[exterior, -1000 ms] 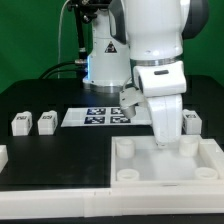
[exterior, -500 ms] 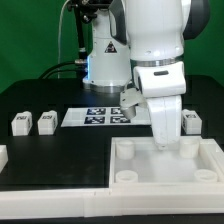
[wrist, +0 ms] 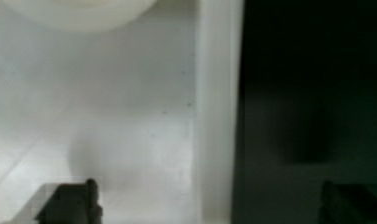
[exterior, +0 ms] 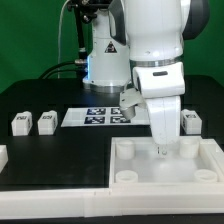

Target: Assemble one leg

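Starting at the exterior view's left, well apart from the pincer, a first leg and a second leg stand side by side on the black table, untouched. I judge they wait there so each can be fetched in turn. Nearer the pincer, behind it on that same side, lies the marker board. The pincer itself hangs straight down at the far rim of the white tray, which reads as lining up on the tray's wall rather than on a leg. Just past it, toward the exterior view's right, a third leg stands near the tray's far corner. The exterior view does not show the gap between the fingertips, but the wrist view does. There both fingers are spread wide and hold nothing. The tray's wall runs between them, with white floor on one side, dark table on the other, and a round socket ahead.
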`<state>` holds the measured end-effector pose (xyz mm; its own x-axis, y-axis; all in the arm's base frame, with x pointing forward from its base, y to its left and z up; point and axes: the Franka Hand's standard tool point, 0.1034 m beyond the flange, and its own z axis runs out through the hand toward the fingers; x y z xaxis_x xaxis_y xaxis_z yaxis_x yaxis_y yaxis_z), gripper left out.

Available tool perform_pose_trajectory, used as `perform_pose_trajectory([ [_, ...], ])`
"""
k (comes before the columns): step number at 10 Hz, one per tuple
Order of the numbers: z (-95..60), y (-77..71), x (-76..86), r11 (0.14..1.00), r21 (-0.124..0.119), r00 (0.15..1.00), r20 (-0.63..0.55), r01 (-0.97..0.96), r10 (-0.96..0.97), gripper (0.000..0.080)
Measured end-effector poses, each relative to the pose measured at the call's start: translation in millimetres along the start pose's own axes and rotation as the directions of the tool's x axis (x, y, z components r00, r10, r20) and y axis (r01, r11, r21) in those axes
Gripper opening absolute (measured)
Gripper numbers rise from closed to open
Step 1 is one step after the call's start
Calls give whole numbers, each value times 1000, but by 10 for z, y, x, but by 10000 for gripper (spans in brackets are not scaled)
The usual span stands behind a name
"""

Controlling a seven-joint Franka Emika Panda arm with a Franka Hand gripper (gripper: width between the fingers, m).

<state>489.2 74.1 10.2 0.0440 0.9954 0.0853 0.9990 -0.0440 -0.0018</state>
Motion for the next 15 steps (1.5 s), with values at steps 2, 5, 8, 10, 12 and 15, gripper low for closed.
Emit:
perform_pose_trajectory([
  [2,0,0,-3,1000,0,1000,0,-1,1,643],
  [5,-35,13,-5,1000,-6,1000,1,-17,17,649],
  [8,-499,-100,169,979,-55,980,12,-197,198,649],
  [10,-640,-301,453,920,-68,923,0,-385,386,649],
  [12,-660,-332,631,795,-72,798,-33,-603,602,649],
  [15,-652,-334,626,609,-52,611,-52,-792,790,649],
])
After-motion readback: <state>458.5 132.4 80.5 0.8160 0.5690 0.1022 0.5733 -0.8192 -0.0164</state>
